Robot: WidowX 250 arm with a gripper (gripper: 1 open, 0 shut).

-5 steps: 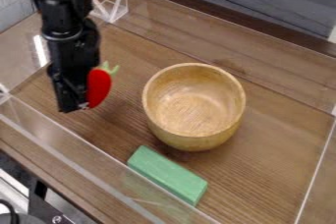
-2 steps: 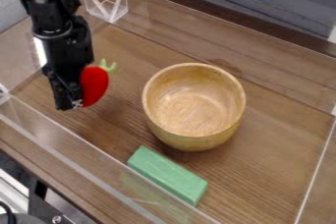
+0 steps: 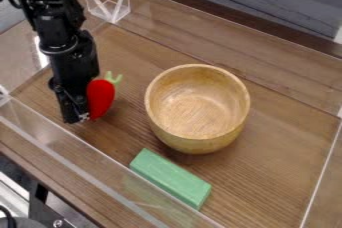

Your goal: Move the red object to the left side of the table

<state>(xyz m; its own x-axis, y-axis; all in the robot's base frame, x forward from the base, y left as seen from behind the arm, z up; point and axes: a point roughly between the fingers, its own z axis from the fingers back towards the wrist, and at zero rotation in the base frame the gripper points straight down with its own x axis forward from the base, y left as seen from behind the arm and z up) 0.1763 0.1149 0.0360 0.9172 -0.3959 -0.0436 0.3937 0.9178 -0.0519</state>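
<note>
**A:** Only the one camera view to go on. What do you make of the gripper (image 3: 83,107)?

**B:** It hangs in the left half of the frame, pointing straight down, with its jaws pinched on the red object (image 3: 100,94). The toy sits against the right-hand finger, its little green tip poking toward the upper right.

**A:** Is the toy on the table (image 3: 267,72) already?

**B:** I cannot tell for sure. The fingertips look very close to the wood, or just touching it, and the toy's lower end seems near the surface. That is a judgement, not something plainly visible.

**A:** So the step in hand is the set-down?

**B:** I read it so. The spot is already well left of the wooden bowl (image 3: 198,107) and far from the green block (image 3: 170,177) at lower centre, so the place suits the task.

**A:** How should it be done well?

**B:** Settle the toy onto the wood before letting go, so that it does not drop and roll. Then spread the jaws gently and lift straight up, since a soft toy may cling to a finger.

**A:** Any hazards nearby?

**B:** The clear acrylic wall (image 3: 40,122) runs just to the lower left of the gripper. Sideways drift that way should be avoided.
</note>
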